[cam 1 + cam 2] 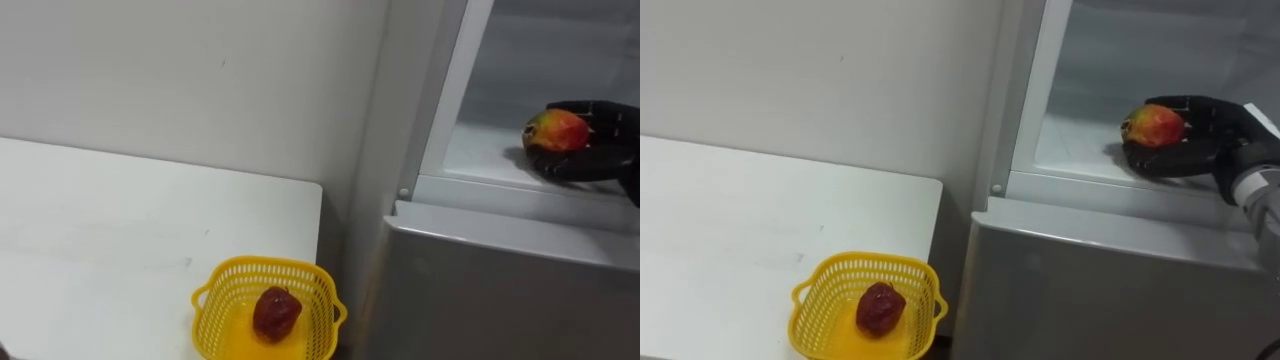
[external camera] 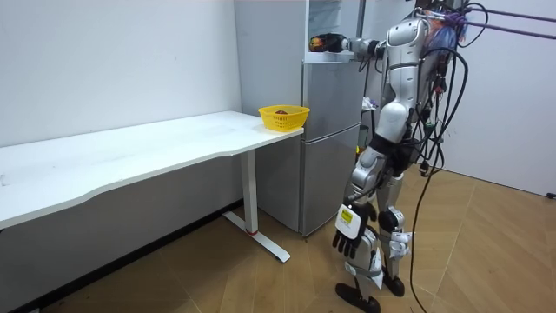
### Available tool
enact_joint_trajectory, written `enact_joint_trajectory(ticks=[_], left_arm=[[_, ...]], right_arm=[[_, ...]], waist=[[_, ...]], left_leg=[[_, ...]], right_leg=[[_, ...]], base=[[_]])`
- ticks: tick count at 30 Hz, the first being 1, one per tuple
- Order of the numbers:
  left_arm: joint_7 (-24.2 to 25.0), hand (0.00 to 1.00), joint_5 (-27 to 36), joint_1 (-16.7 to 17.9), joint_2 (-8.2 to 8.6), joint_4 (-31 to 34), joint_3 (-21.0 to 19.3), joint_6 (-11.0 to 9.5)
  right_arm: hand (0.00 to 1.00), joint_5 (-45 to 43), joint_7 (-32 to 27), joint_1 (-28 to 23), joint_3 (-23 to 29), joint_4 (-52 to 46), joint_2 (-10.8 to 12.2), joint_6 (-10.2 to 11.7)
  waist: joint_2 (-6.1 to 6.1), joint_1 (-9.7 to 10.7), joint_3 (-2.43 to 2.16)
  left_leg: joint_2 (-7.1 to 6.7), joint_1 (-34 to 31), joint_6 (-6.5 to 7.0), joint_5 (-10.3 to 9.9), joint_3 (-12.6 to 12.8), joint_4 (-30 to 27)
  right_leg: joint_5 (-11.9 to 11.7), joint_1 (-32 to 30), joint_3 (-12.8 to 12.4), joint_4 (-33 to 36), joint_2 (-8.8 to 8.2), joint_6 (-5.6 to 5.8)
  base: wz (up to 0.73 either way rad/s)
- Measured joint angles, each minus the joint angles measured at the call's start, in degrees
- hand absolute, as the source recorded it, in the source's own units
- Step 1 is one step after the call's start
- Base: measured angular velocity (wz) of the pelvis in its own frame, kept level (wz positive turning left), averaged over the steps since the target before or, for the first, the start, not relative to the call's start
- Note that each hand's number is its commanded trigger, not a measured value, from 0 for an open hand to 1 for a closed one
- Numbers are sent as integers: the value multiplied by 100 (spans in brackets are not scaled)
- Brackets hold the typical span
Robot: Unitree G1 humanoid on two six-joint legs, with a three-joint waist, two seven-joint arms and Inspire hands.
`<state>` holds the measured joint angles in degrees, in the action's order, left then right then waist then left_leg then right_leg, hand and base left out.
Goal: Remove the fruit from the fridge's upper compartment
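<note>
A red and yellow fruit [image 1: 557, 130] lies in my right hand [image 1: 592, 162], whose dark fingers curl round it just above the white shelf [image 1: 478, 150] of the open upper fridge compartment. In the room view I stand in front of the fridge [image 2: 328, 156] with my right arm stretched into the top compartment, and my left hand [image 2: 347, 230] hangs relaxed beside my leg.
A yellow basket [image 1: 262, 270] with a dark red fruit [image 1: 275, 312] in it stands at the white table's [image 1: 100, 230] corner, beside the fridge. The grey lower fridge door [image 1: 500, 290] is shut. A white wall rises behind the table.
</note>
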<state>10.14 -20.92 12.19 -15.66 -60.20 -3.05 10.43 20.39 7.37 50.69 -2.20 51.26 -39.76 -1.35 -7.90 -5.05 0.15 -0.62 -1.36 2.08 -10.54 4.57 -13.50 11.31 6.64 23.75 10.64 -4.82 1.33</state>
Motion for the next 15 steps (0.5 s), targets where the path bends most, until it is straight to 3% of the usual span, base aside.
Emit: enact_joint_trajectory(ticks=[15], left_arm=[[-17, 0, 13, -2, 0, -7, -5, -32]], right_arm=[[100, 514, -99, 0, 11, -20, 0, -11]], waist=[[-6, -8, -8]], left_leg=[[14, -2, 0, 0, 79, 1]], right_leg=[[0, -35, 1, 2, 0, 0]], base=[[0]])
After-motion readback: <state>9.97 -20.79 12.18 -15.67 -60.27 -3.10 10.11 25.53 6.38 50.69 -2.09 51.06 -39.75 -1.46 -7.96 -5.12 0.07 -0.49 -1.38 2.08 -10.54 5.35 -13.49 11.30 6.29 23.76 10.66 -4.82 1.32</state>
